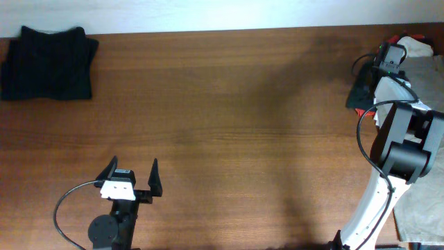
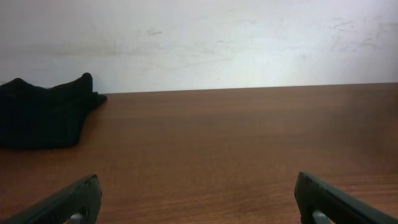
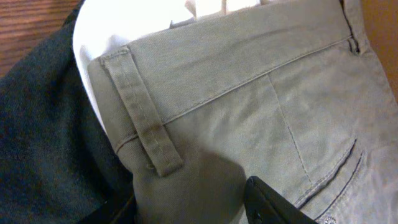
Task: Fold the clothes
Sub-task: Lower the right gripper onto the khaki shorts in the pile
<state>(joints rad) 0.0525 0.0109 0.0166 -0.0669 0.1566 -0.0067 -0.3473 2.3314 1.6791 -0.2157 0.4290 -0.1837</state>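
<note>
**Operator:** Overhead first. Where does everything sit?

**Spotter:** Your left end effector [image 1: 133, 168] is at the worktop's [image 1: 229, 118] near edge, left of its middle. Its fingers are spread wide with nothing between them. A folded black garment [image 1: 48, 64] lies on the worktop's far-left corner. The rest of the clothes are heaped at the worktop's right edge. The khaki shorts [image 1: 422, 205] drape along that edge. A white garment [image 1: 418, 47] and a bit of red cloth [image 1: 397, 38] are at the far-right corner, and a dark cloth [image 1: 359, 92] lies on the side of the heap nearest the worktop's middle. Your right arm [image 1: 388, 153] reaches from the near edge over that heap, and its wrist covers whatever is at its tip.

**Operator:** Left wrist?

**Spotter:** You look across bare worktop [image 2: 236, 143] toward a pale wall [image 2: 199, 43]. The two fingers [image 2: 68, 202] sit in the bottom corners, far apart and empty. The folded black garment [image 2: 43, 112] is at the worktop's far edge on the left, against the wall.

**Operator:** Right wrist?

**Spotter:** The khaki shorts [image 3: 249, 106] fill the view, showing the waistband, a belt loop [image 3: 146, 118] and a stitched pocket. The white garment [image 3: 112, 25] shows beyond the waistband and the dark cloth [image 3: 43, 137] lies to the left. A sliver of worktop [image 3: 25, 25] shows in the top-left corner. One dark finger [image 3: 270, 202] sits against the fabric low in the frame. Your right end effector [image 3: 193, 208] is half open and closing, but I cannot tell whether it has the shorts pinched.
</note>
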